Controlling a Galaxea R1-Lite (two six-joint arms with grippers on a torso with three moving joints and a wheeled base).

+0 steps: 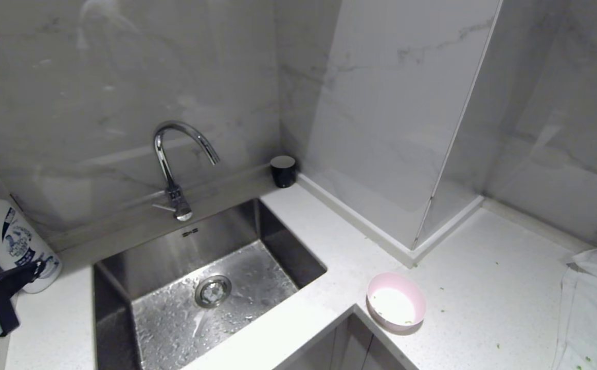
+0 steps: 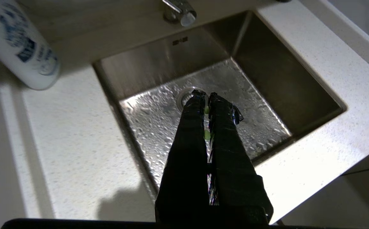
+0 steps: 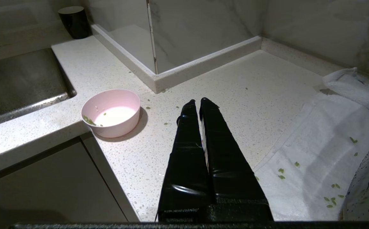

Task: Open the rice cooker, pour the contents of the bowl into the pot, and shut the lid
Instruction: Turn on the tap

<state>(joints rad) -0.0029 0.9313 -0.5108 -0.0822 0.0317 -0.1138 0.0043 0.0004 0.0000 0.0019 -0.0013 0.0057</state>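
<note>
The pale pink bowl [image 1: 396,281] [image 3: 124,122] stands on the white counter by the inner corner of its edge. Its white inside is almost bare, with a few green bits [image 3: 89,121] at the rim. More green bits [image 3: 332,200] lie scattered on the towel and counter. My left gripper [image 2: 205,93] [image 1: 38,267] hangs shut to the left of the sink, with two green bits [image 2: 207,109] stuck between its fingers. My right gripper [image 3: 196,101] is shut and empty above the counter, to the right of the bowl. The rice cooker, its pot and its lid are out of view.
A wet steel sink [image 1: 185,252] with a chrome tap [image 1: 175,154] fills the left. A white bottle [image 1: 15,241] stands at its left and a black cup [image 1: 283,170] at the back corner. A white towel [image 1: 591,308] covers the counter at the right. A tiled column juts out behind the bowl.
</note>
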